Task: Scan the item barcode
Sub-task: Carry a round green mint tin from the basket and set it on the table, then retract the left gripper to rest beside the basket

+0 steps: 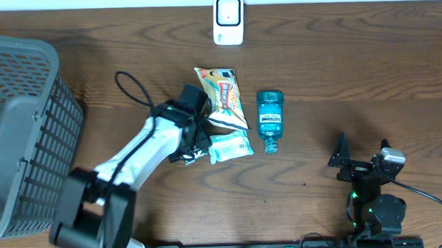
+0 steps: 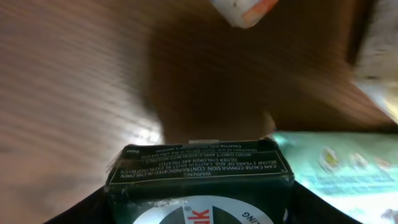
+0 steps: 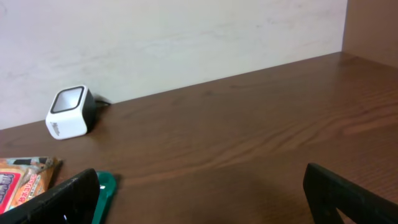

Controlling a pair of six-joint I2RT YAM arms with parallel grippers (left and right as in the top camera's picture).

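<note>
The table (image 1: 366,67) carries everything. At its 9 o'clock edge stands the grey basket (image 1: 22,131), probably there to take goods once scanned. The left arm (image 1: 144,152) reaches from 7 o'clock toward the centre, where the goods lie loosely grouped within reach of both arms. These are a snack bag (image 1: 221,94), a teal mouthwash bottle (image 1: 270,118) just at its 3 o'clock, and a pale green packet (image 1: 231,147) at its 6 o'clock. The white scanner (image 1: 228,21) sits at the table's 12 o'clock edge, well apart from the group, with its window turned toward the arms so that a barcode can be presented to it.

The left gripper (image 1: 194,128) hangs at the group's 9 o'clock side. In its wrist view a dark green box (image 2: 199,180) (warning text on the near face) fills the 6 o'clock part of the frame, lying between the fingers with the packet just at its 3 o'clock. The jaws stand fairly wide, but whether they are pressing on the box cannot be told. The box is sharp against a smeared table, which hints that it rides with the hand.

The right gripper (image 1: 362,162) rests at 5 o'clock, spread fully and empty, seemingly parked out of the way.
</note>
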